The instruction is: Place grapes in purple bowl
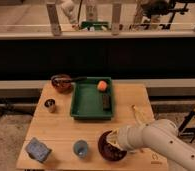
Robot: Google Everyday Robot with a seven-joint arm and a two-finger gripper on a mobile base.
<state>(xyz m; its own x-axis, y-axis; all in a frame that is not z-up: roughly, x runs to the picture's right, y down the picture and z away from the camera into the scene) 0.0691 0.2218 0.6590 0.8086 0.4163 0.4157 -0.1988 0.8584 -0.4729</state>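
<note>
camera view: the table [56, 130] is the biggest thing here, wooden, with the white arm [163, 142] reaching in over its near right corner. a green tray [74, 105] sits at the middle of the far edge. the purple bowl [103, 148] is at the near edge, right of centre, and the gripper [115, 145] is right over it, covering only the far right part of the inside. honestly can't tell whether the gripper is clamped or has let go, and i can't pick out the grapes at all. my guess is they're under the gripper, in or just above the bowl.

the smaller stuff is a reddish-brown bowl [61, 83] near the far left corner, a blue-grey cup [81, 148] just left of the purple bowl, and an orange fruit [102, 85] in the tray.

for doing this step well, i'd keep centred over the bowl, then lift straight up without bumping that cup.
</note>
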